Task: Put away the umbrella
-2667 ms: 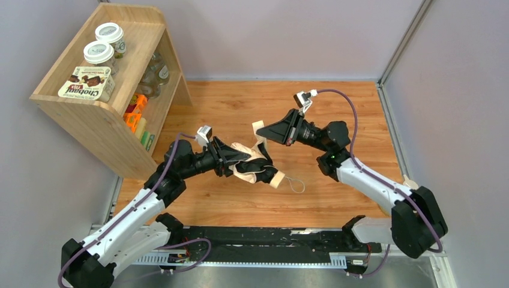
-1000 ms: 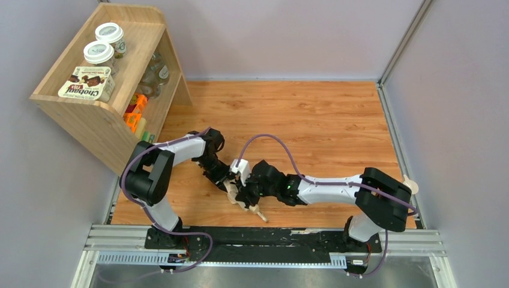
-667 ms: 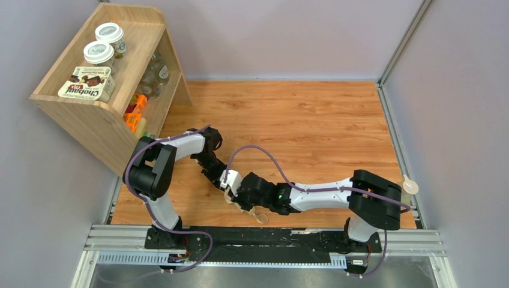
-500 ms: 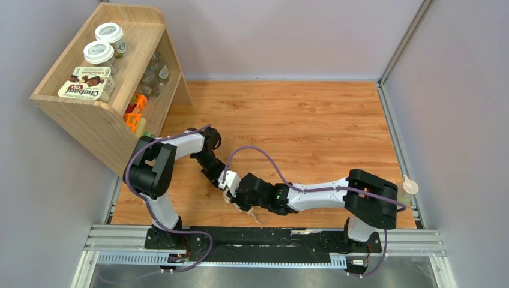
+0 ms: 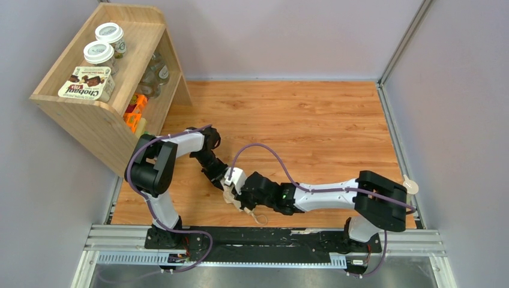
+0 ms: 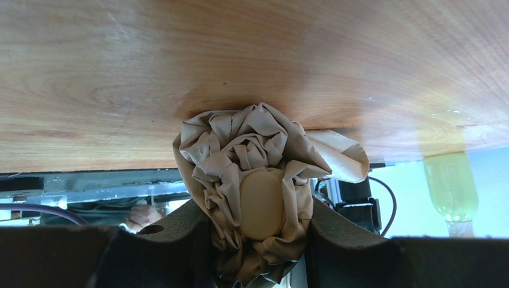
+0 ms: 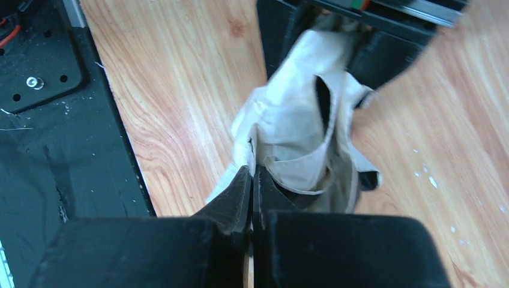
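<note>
The umbrella (image 5: 230, 195) is a crumpled pale beige bundle low over the wooden table (image 5: 312, 120), near its front edge. Its thin wrist cord (image 5: 259, 217) loops out to the right. My left gripper (image 5: 221, 180) is shut on the bundle. In the left wrist view the fingers (image 6: 180, 240) squeeze the folded fabric (image 6: 252, 150) around a cream rounded part (image 6: 262, 204). My right gripper (image 5: 239, 194) meets it from the right. In the right wrist view its jaws (image 7: 251, 175) are closed, pinching an edge of the fabric (image 7: 294, 120). The shaft is hidden.
A wooden shelf unit (image 5: 105, 129) stands at the back left, with two white-lidded jars (image 5: 99, 53) and a yogurt pack (image 5: 87, 83) on top and more items inside. A black rail (image 5: 282, 239) runs along the table's front edge. Grey walls enclose the table.
Both arms have brought the umbrella from mid-table down toward the front edge. Over the last half second the right arm has shifted slightly; both grips are unchanged.
</note>
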Robot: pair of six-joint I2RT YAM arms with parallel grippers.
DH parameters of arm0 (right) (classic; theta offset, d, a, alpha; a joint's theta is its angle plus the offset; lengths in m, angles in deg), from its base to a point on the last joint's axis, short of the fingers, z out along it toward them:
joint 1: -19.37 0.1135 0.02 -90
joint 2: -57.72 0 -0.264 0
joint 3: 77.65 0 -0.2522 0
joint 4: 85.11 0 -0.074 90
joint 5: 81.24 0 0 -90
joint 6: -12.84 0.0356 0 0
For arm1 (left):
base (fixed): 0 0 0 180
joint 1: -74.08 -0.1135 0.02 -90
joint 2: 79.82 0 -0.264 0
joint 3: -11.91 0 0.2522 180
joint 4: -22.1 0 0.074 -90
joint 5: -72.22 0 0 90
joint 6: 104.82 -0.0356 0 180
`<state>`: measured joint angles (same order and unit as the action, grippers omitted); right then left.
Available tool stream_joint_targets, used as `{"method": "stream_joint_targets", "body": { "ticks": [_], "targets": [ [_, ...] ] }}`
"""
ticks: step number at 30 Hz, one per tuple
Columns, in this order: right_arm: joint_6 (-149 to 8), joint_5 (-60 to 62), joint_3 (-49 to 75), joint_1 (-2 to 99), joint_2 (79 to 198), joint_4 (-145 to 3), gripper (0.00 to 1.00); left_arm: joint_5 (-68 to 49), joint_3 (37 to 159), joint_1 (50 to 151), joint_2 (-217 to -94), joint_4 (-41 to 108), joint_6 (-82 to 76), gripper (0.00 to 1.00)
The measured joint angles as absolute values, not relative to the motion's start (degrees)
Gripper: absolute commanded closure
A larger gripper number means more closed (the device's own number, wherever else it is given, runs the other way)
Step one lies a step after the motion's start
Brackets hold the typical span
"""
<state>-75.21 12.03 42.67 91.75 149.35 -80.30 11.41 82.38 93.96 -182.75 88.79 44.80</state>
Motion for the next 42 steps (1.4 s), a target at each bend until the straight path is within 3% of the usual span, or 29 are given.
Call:
{"method": "stream_joint_targets", "body": {
  "ticks": [8, 15, 22, 37, 42],
  "targets": [
    [-73.76, 10.61, 45.60, 86.74, 143.23, -76.65, 1.00, 12.09, 82.36, 93.56, -182.75, 88.90, 43.53, 1.00],
    [-73.33, 8.29, 44.42, 87.60, 145.00, -75.87, 1.00, 12.13, 82.36, 93.54, -182.82, 88.97, 43.07, 1.00],
    [-72.58, 6.48, 43.29, 89.76, 139.08, -73.59, 1.00, 14.58, 82.43, 93.43, -183.54, 89.97, 42.66, 1.00],
    [-79.73, 12.25, 40.88, 93.52, 147.43, -74.05, 1.00, 14.12, 82.75, 93.47, -184.48, 90.04, 41.96, 1.00],
    [-80.01, 12.80, 40.88, 94.46, 147.54, -74.05, 0.96, 13.86, 83.43, 93.50, -184.94, 90.74, 41.46, 1.00]
  ]
}}
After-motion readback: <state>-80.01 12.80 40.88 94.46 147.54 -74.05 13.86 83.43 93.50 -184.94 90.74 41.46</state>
